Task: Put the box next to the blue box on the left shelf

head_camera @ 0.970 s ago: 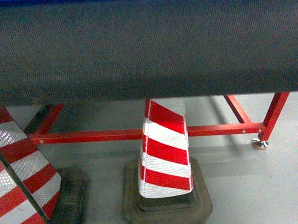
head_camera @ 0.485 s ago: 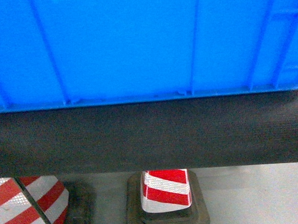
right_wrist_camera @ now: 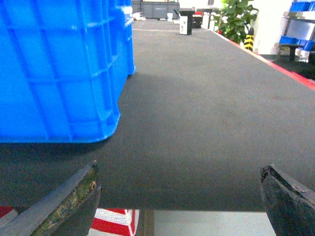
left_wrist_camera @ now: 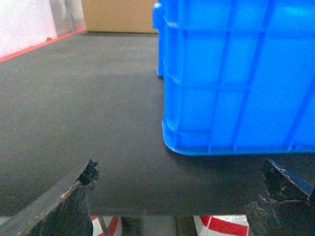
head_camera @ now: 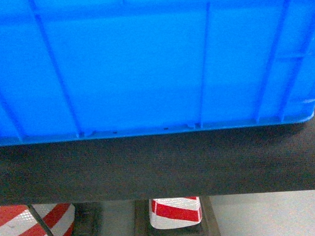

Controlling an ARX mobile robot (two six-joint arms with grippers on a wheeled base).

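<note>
Left gripper (left_wrist_camera: 177,189): fingers spread wide, nothing between them, tips level with the near edge of the dark grey matted shelf surface (left_wrist_camera: 83,113).
Right gripper (right_wrist_camera: 179,191): likewise spread and holding nothing, at the same near edge.
Large bright blue ribbed plastic crate (head_camera: 144,66): stands upright on the mat, close to its front edge, apart from both grippers; it fills the head view's upper part, sits right of centre in the left wrist view and left in the right wrist view.
Other blue boxes: on shelving far off to the right.
Brown cardboard carton (left_wrist_camera: 120,14): at the mat's far end.
Red-and-white striped cones (head_camera: 175,212): on the grey floor below the shelf.
Green plant (right_wrist_camera: 236,19): far beyond the mat.
</note>
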